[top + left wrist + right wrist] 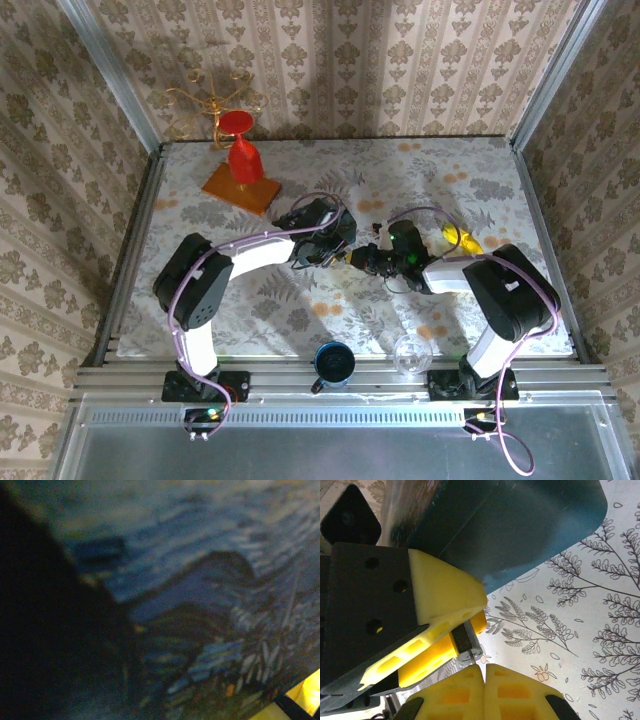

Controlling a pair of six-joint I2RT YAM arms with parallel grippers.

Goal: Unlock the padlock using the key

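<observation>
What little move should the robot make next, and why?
Probably ease the right gripper forward a touch: its shut yellow tips sit just short of the silvery end of the small dark metal padlock, which the left gripper seems to clamp.

Two end effectors (pixel 340 250) (pixel 363 258), one blue tin (pixel 520 525), one goblet (pixel 240 150), one mug (pixel 333 365).

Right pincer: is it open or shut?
Shut. In the right wrist view, the right pincer has both yellow fingertips pressed together, no gap between them.
</observation>
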